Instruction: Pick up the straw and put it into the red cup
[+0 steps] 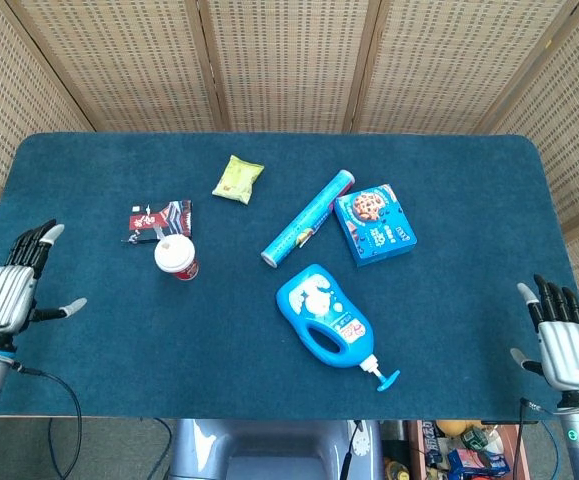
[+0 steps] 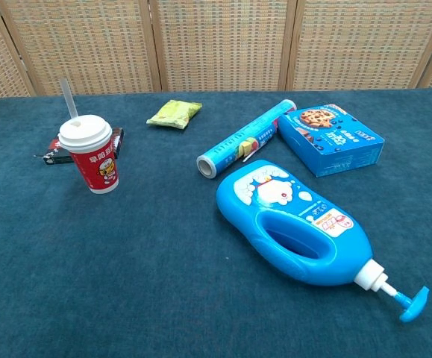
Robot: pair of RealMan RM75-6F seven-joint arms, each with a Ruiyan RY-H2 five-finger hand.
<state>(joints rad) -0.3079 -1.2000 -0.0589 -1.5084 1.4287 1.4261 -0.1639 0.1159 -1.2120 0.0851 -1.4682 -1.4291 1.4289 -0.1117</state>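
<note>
Wicker screens are backing the blue-carpeted table [image 1: 469,330], where the straw [image 2: 68,100] is standing upright through the lid of the red cup [image 2: 90,158] at far left, so the task appears done. Left hand [image 1: 11,290] and right hand [image 1: 561,338] are hovering empty at opposite near edges, fingers spread, well apart from the cup.

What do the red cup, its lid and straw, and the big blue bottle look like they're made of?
Red cup: probably coated paper, with matte printed sides. Lid: likely white plastic, with a smooth moulded rim. Straw: pale, faintly translucent, so plastic most likely. Big blue bottle: glossy moulded plastic, with highlights along its handle.
</note>
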